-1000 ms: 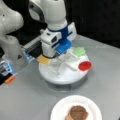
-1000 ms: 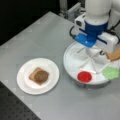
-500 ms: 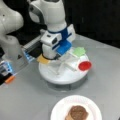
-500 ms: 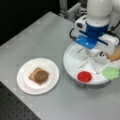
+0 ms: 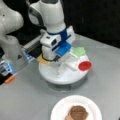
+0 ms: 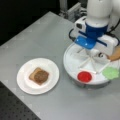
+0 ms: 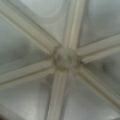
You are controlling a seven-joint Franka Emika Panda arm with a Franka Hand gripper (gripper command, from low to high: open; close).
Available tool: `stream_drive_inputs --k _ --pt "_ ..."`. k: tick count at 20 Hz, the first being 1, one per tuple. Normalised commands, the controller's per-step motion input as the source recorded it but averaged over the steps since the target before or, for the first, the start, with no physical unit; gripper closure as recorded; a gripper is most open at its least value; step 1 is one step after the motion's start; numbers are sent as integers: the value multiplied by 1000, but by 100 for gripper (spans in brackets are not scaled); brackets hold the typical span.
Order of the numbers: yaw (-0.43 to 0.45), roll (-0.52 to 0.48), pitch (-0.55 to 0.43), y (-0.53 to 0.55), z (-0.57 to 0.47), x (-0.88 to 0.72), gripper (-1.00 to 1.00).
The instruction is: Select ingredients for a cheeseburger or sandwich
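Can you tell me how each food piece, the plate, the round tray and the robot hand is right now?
Toast: flat on the plate.
Patty: on the toast.
Plate: holds that stack.
Red disc: in the tray.
Lettuce: at the tray's rim.
Cheese: at the tray's edge, partly hidden.
Tray: divided by ribs.
Gripper: low over the tray, fingers hidden.

Red disc (image 6: 84, 76), green lettuce (image 6: 110, 73), dark-brown patty (image 6: 41, 76) on white plate (image 6: 23, 83).

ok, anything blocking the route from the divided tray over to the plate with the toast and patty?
Nothing visible. In a front view, bare table lies between the divided tray and the plate holding toast and patty. The pincer's tips are hidden, low over the tray's hub.
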Motion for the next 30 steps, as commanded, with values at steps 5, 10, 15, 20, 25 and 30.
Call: stream_drive_inputs --k 5,10,15,20,25,30 --pt "141 -51 -176 -14 -215 -129 -100" --pt "162 -80 -188 -35 -212 -153 -100" --pt "185 -96 -174 2 -176 -133 -100" --pt "178 -97 -151 28 -173 -123 -100" --pt "169 -97 -154 52 -206 -126 -100" --pt "171 -104 -159 45 -172 -129 -100"
